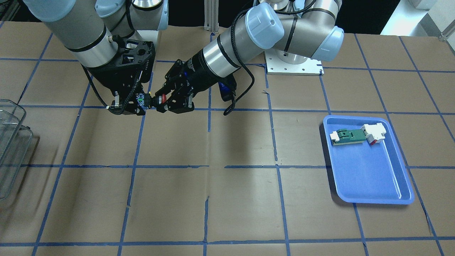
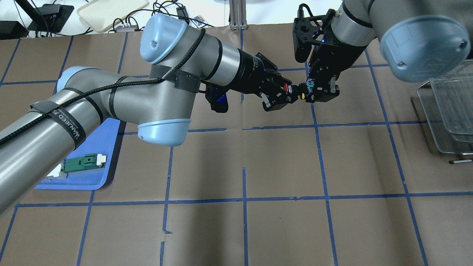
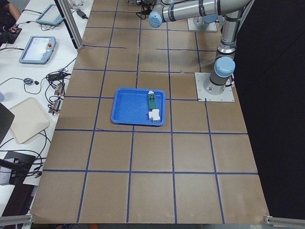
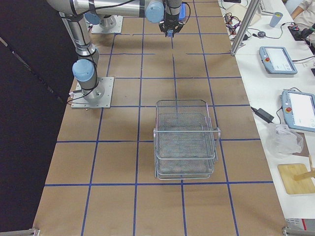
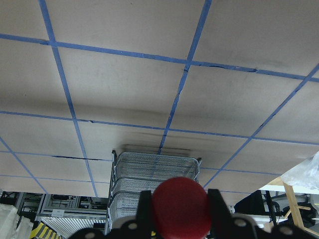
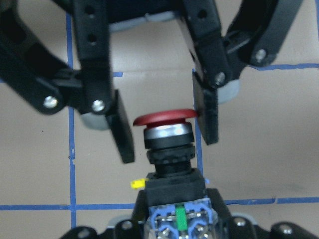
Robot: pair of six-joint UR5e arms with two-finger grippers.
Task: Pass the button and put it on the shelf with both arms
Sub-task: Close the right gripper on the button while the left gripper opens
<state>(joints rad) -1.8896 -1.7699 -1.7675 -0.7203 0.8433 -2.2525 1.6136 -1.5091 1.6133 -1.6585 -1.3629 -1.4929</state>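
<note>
The button hangs in the air between my two grippers, above the table's far middle. My right gripper is shut on its whitish-blue block. My left gripper has its fingers on either side of the red cap. One finger touches the cap's edge and the other stands a small gap away, so it reads as open. In the left wrist view the cap sits between the two fingertips. The wire-mesh shelf stands at the table's right end, apart from both arms.
A blue tray on my left side holds a green-and-white part and a white block with a red tab. The shelf also shows in the exterior right view. Blue tape lines grid the brown table.
</note>
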